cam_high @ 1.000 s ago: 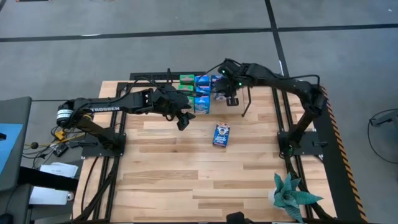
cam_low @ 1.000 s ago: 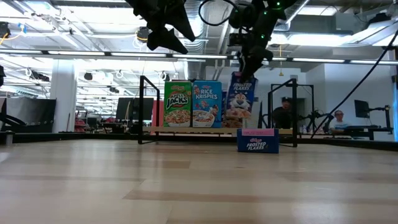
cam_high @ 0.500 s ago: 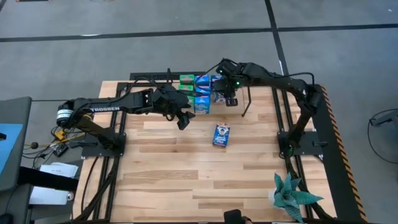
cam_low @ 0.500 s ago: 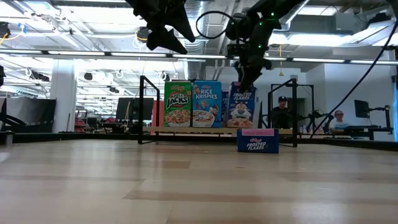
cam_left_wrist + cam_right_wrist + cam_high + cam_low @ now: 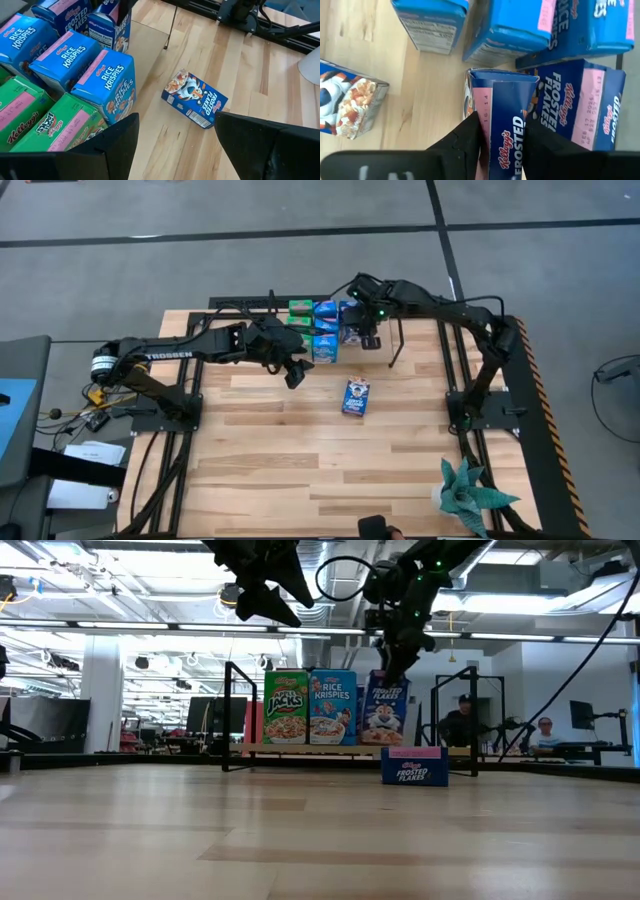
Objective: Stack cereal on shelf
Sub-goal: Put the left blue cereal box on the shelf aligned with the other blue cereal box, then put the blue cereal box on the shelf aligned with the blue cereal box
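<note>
The shelf (image 5: pixel 255 749) is a light board between black wire uprights at the table's far side. On it stand green boxes (image 5: pixel 60 130), light blue boxes (image 5: pixel 102 82) and dark blue boxes (image 5: pixel 580 105). My right gripper (image 5: pixel 502 125) is above the shelf's right part, shut on a dark blue cereal box (image 5: pixel 385 708) next to the light blue one (image 5: pixel 332 707). Another dark blue box (image 5: pixel 355 395) lies flat on the tabletop in front of the shelf. My left gripper (image 5: pixel 293 376) hangs open and empty in front of the shelf's left part, above the table. My right gripper pinches the dark blue box at its top end (image 5: pixel 506 107), one finger (image 5: pixel 467 137) on each broad face. The fingers come from above, pointing down. The box stands upright below them, its bottom (image 5: pixel 384 743) at the shelf board.
A potted plant (image 5: pixel 470 495) stands at the table's near right corner. Bare tabletop lies in front of the shelf around the lying box. People sit in the room behind the table (image 5: pixel 545 735).
My right gripper has gone down and a little toward the table's left with the dark blue box. The box, first raised and slightly tilted, now stands upright at the shelf board beside the light blue box.
</note>
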